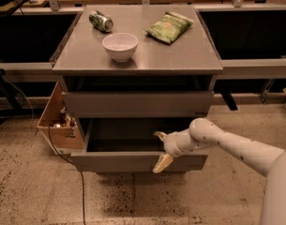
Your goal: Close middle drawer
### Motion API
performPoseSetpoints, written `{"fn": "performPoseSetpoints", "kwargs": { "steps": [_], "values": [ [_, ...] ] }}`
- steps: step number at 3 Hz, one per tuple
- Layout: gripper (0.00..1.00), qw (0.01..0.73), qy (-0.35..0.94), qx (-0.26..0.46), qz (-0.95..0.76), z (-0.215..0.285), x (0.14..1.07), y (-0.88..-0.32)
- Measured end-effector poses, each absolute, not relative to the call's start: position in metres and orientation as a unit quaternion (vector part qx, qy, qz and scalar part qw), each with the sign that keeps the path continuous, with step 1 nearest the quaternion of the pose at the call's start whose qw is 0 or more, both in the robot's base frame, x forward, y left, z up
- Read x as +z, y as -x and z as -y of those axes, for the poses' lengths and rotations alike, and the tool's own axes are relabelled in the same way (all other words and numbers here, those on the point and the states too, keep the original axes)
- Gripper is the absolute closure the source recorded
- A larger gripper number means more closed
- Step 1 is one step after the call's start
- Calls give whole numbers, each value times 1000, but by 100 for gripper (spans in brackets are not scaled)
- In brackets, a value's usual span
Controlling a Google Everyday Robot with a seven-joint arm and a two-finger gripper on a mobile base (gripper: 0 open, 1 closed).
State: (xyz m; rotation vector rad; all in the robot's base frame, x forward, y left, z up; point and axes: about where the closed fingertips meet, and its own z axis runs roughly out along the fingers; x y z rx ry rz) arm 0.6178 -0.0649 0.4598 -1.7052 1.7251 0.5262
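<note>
Grey worktop (180,55), white bowl (120,46), green bag (169,27); cream tool (161,149) at the front edge of the grey middle drawer (124,162).

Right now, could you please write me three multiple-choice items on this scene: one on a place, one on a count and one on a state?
1. Where is the gripper?
A. resting on the floor
B. at the front of the middle drawer
C. raised above everything

2. How many things lie on the cabinet top?
A. one
B. three
C. five

3. The middle drawer is:
A. pulled out
B. fully shut
C. taken off

Answers:
1 B: the gripper sits at the top edge of that drawer's front, right of its middle.
2 B: a can, a white bowl and a green bag.
3 A: the drawer's dark inside shows behind its front.
</note>
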Motion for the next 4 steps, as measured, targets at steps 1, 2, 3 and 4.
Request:
{"fn": "performPoseSetpoints", "kwargs": {
  "steps": [1,2,3,4],
  "values": [
    [18,332,651,190,-656,69,475,-614],
    [49,333,637,180,-671,89,509,-590],
    [74,332,628,169,-683,104,531,-573],
    [96,327,617,159,-698,124,538,-557]
  ]
}}
